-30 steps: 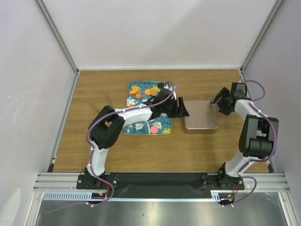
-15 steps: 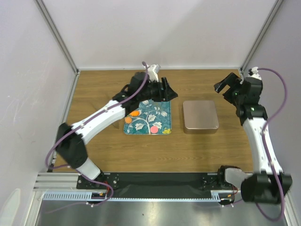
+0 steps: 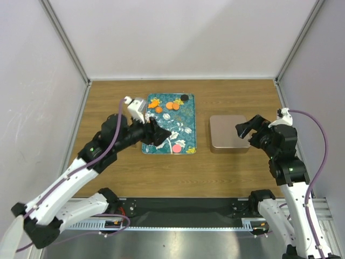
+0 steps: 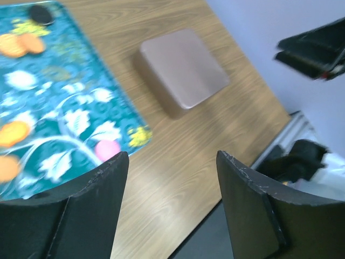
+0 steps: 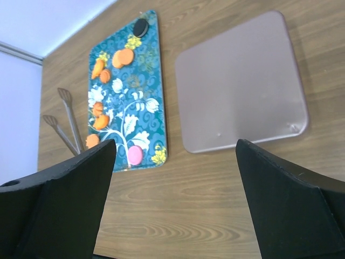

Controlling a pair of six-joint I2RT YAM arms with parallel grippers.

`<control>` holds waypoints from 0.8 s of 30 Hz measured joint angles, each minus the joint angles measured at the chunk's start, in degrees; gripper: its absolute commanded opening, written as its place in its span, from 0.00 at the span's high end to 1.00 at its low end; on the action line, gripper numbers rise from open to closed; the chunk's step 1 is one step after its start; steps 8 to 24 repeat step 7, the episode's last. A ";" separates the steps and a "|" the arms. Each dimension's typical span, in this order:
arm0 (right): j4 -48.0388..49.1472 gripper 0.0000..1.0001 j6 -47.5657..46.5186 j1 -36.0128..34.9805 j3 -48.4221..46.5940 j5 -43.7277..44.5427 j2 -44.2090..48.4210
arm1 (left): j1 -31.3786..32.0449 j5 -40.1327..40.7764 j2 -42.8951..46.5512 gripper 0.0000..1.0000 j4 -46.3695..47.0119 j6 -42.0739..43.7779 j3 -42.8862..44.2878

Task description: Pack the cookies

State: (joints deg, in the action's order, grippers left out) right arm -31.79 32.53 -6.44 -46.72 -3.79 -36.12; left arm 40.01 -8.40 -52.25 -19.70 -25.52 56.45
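The cookies lie on a teal flower-print tray (image 3: pixel 186 129): orange ones (image 3: pixel 169 106) and a black one (image 3: pixel 184 97) at its far end, a pink one (image 3: pixel 176 148) near its front edge. In the left wrist view the pink cookie (image 4: pixel 108 149), orange cookies (image 4: pixel 13 133) and the black cookie (image 4: pixel 40 14) show. My left gripper (image 3: pixel 158 135) hovers over the tray's front left part, open and empty. My right gripper (image 3: pixel 249 129) hovers at the right edge of the closed tan box (image 3: pixel 229 132), open and empty.
The tan box also shows in both wrist views (image 4: pixel 183 70) (image 5: pixel 240 81), to the right of the tray (image 5: pixel 143 81). A pair of metal tongs (image 5: pixel 67 121) lies on the table left of the tray. Walls and frame posts enclose the table.
My left arm has risen and moved left from the tray's right edge to its front left part. My right arm has risen at the box's right edge. Both stay empty.
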 measured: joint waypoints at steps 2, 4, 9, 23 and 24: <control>-0.68 0.00 -0.11 -0.04 0.00 0.61 0.04 | -0.02 1.95 3.72 0.27 -2.25 1.31 -2.27; -1.22 0.00 -0.39 -0.09 0.02 1.18 0.02 | -0.02 3.67 6.29 0.27 -4.59 2.43 -3.67; -1.27 0.00 -0.74 -0.09 0.52 1.88 0.33 | -0.02 5.55 8.20 0.27 -7.17 3.72 -4.37; -1.27 0.00 -0.74 -0.09 0.52 1.88 0.33 | -0.02 5.55 8.20 0.27 -7.17 3.72 -4.37; -1.27 0.00 -0.74 -0.09 0.52 1.88 0.33 | -0.02 5.55 8.20 0.27 -7.17 3.72 -4.37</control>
